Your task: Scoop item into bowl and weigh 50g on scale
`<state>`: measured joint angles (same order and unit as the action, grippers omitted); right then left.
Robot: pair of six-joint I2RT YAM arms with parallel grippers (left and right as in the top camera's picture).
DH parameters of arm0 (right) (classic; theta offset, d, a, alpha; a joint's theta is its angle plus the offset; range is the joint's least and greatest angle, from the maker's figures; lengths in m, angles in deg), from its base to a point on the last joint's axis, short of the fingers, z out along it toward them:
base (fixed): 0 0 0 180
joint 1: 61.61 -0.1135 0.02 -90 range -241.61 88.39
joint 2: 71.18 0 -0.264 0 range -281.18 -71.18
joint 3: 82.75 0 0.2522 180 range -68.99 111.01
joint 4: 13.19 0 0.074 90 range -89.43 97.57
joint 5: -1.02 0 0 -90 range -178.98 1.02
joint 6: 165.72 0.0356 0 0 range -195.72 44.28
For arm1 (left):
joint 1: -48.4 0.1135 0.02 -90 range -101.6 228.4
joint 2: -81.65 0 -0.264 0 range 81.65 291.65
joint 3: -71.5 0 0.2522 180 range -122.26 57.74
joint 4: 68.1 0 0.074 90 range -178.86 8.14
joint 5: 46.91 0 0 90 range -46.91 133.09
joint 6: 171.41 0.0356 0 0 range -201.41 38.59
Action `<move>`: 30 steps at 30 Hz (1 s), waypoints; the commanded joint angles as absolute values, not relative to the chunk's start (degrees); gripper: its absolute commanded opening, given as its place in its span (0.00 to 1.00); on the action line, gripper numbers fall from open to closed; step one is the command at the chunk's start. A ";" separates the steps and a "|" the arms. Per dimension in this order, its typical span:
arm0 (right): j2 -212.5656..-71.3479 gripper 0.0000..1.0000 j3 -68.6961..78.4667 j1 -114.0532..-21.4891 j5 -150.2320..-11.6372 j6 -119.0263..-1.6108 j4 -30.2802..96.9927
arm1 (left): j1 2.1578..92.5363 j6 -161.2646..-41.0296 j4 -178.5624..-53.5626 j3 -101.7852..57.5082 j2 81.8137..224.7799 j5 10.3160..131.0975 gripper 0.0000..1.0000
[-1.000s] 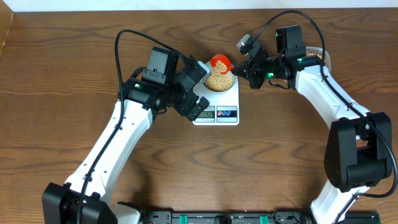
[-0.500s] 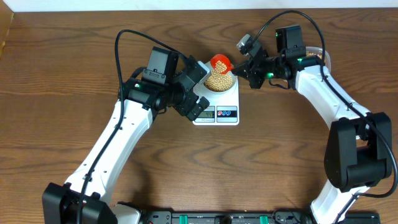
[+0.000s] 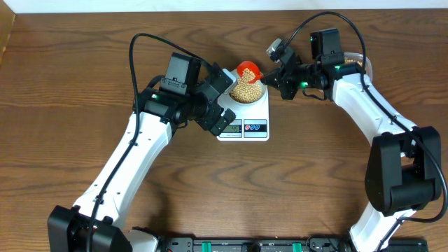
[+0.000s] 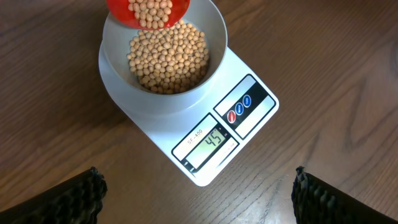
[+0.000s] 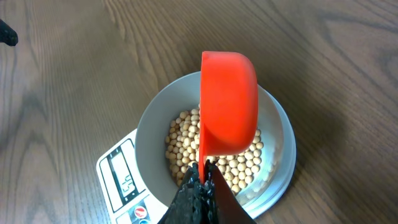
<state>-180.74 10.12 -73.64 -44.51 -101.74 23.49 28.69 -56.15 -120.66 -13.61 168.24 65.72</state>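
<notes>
The right gripper (image 5: 202, 176), pressed together on the thin handle of a red scoop (image 5: 229, 102), holds the scoop directly above the pale bowl (image 4: 163, 103), which sits on the white scale (image 4: 250, 126) at the middle of the wooden counter (image 3: 315, 182). The scoop's long axis runs straight out from the gripper across the bowl, from its near rim towards its far one, so a roll of the wrist would probably spill its load inside the rim rather than past it. Tan beans (image 4: 168, 57) already cover the bowl's floor, and the left wrist view shows more of them lying in the scoop's mouth. The scale's display (image 4: 209, 141) reads 45, a little short of the target, which suggests only a small trickle is wanted. The left gripper (image 4: 199, 200) hangs spread wide above the scale, holding nothing, with the display in front of its camera. The right arm is the one placed to finish the pour.
</notes>
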 commanded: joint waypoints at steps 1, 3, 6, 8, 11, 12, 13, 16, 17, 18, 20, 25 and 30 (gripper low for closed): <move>-179.41 0.01 9.97 -73.88 -44.07 -102.61 23.55 | 28.71 -56.88 -120.79 -13.72 168.45 66.64 0.98; -179.41 0.01 9.97 -73.88 -44.07 -102.59 23.53 | 28.71 -56.88 -120.79 -13.72 168.45 66.64 0.98; -179.41 0.01 9.97 -73.88 -44.07 -102.61 23.53 | 28.71 -56.88 -120.82 -13.72 168.45 66.64 0.98; -179.41 0.01 9.97 -73.88 -44.07 -102.61 23.53 | 28.71 -56.90 -120.82 -13.72 168.45 66.64 0.98; -179.41 0.01 9.97 -73.88 -44.07 -102.61 23.53 | 28.71 -56.88 -120.82 -13.72 168.45 66.64 0.98; -179.41 0.01 9.97 -73.88 -44.07 -102.74 23.53 | 28.71 -56.88 -120.82 -13.72 168.45 66.64 0.98; -179.41 0.01 9.97 -73.88 -44.07 -103.11 23.55 | 28.71 -56.88 -120.82 -13.72 168.45 66.64 0.98; -179.41 0.01 9.97 -73.88 -44.09 -104.21 23.53 | 28.71 -56.88 -120.79 -13.72 168.45 66.64 0.98; -179.41 0.01 9.97 -73.88 -44.07 -104.62 23.55 | 28.71 -56.90 -120.82 -13.72 168.45 66.64 0.98; -179.41 0.01 9.97 -73.88 -44.09 -104.80 23.55 | 28.71 -56.88 -120.82 -13.72 168.45 66.64 0.98; -179.41 0.01 9.97 -73.88 -44.07 -105.34 23.53 | 28.71 -56.88 -120.82 -13.72 168.45 66.64 0.98; -179.41 0.01 9.97 -73.88 -44.07 -107.62 23.55 | 28.71 -56.88 -120.82 -13.72 168.45 66.64 0.98; -179.43 0.01 9.97 -73.92 -44.12 -107.57 23.64 | 28.71 -56.88 -120.79 -13.72 168.45 66.64 0.98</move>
<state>-180.74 10.12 -73.64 -44.75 -106.20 23.68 28.69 -56.15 -120.66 -13.61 168.24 65.72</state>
